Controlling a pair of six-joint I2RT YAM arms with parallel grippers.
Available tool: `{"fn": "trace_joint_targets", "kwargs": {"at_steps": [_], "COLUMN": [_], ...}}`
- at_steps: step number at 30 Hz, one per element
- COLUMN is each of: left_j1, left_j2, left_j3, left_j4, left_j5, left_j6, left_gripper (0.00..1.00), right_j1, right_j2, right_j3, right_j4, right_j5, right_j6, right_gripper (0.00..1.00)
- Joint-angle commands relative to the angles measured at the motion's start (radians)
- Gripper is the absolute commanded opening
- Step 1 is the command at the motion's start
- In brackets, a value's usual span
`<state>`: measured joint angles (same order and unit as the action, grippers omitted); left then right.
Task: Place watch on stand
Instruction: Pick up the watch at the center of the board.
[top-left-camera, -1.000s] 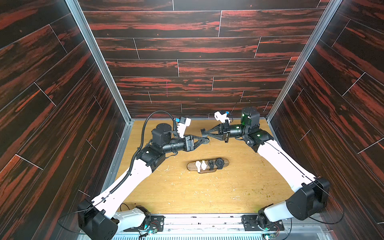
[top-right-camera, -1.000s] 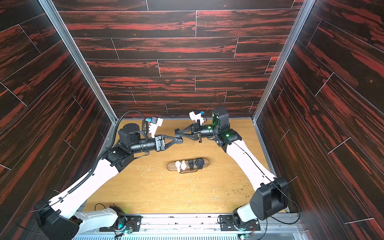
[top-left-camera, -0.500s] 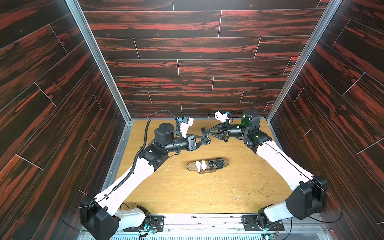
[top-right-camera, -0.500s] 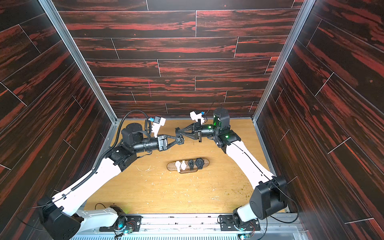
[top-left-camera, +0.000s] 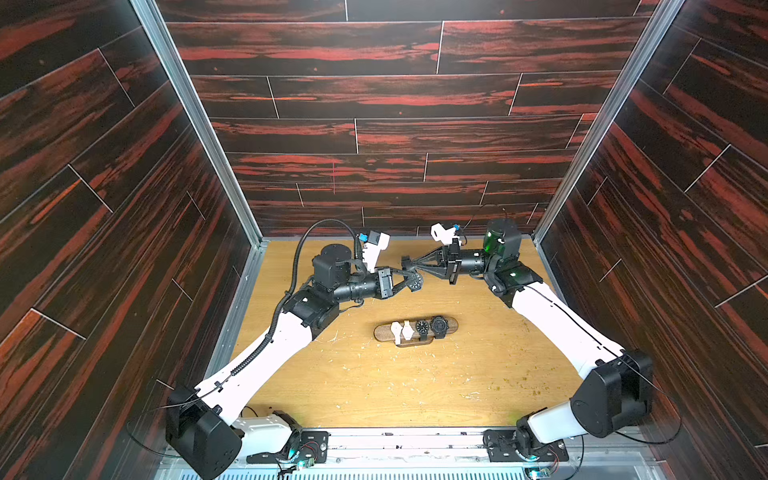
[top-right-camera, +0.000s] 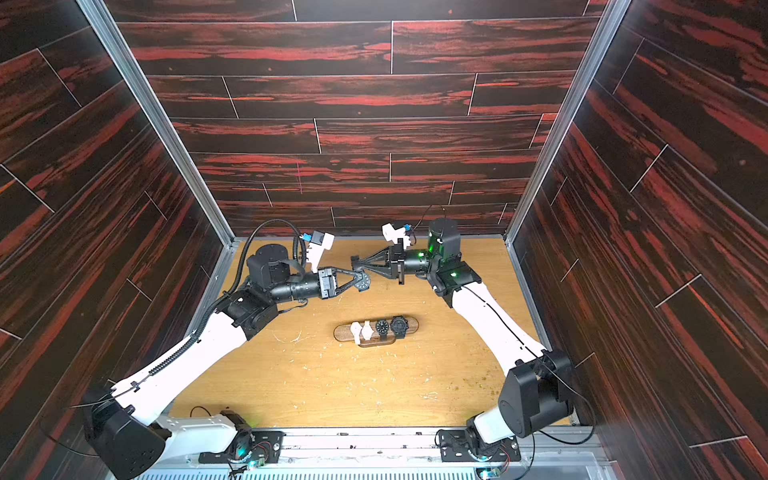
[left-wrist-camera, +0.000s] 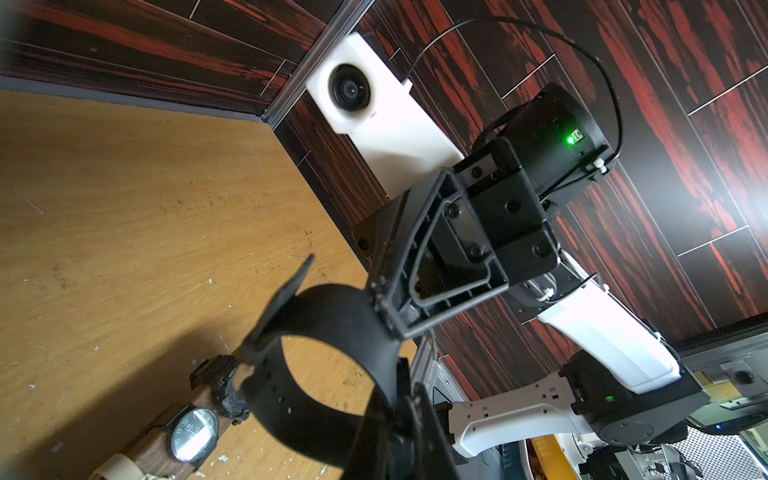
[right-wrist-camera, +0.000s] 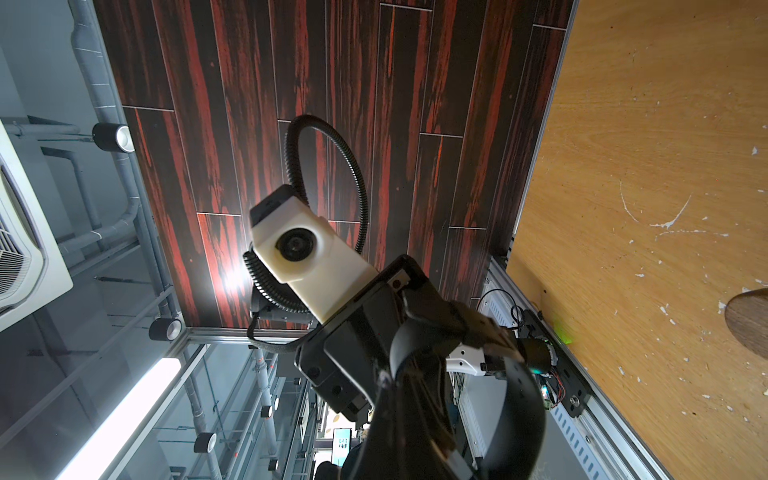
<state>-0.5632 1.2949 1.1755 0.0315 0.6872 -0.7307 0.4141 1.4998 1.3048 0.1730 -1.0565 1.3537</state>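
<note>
Black watch is held in the air above the far middle of the wooden table, between two closed pincers. The left gripper clamps its case and the right gripper pinches its strap. Nearer, mid-table, the stand carries four other watches.

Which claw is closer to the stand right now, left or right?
Left. The left claw, gripping the watch, hangs just behind the stand, above the table. The right claw, pinching the same watch's strap, sits farther back toward the rear wall.
</note>
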Motion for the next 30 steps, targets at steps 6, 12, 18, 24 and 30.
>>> {"fn": "trace_joint_targets", "kwargs": {"at_steps": [6, 12, 18, 24, 30], "left_j1": [0.010, 0.095, 0.173, 0.221, 0.263], "left_j2": [-0.033, -0.082, -0.127, -0.112, -0.112], "left_j3": [-0.027, -0.169, -0.266, -0.287, -0.325], "left_j4": [0.009, 0.101, 0.132, 0.041, -0.067], "left_j5": [-0.025, 0.008, 0.035, 0.102, 0.144], "left_j6": [-0.020, -0.138, -0.193, -0.174, -0.132], "left_gripper": [0.04, 0.03, 0.02, 0.00, 0.00], "right_j1": [-0.015, -0.053, -0.079, -0.099, -0.132], "right_j2": [0.007, -0.006, -0.012, -0.024, -0.033], "right_j3": [-0.005, 0.004, -0.006, 0.041, 0.040], "right_j4": [-0.139, -0.337, -0.487, -0.729, -0.877], "right_j5": [0.015, 0.078, 0.158, 0.318, 0.451], "right_j6": [-0.136, -0.301, -0.439, -0.644, -0.773], "right_gripper": [0.28, 0.30, 0.30, 0.30, 0.30]}}
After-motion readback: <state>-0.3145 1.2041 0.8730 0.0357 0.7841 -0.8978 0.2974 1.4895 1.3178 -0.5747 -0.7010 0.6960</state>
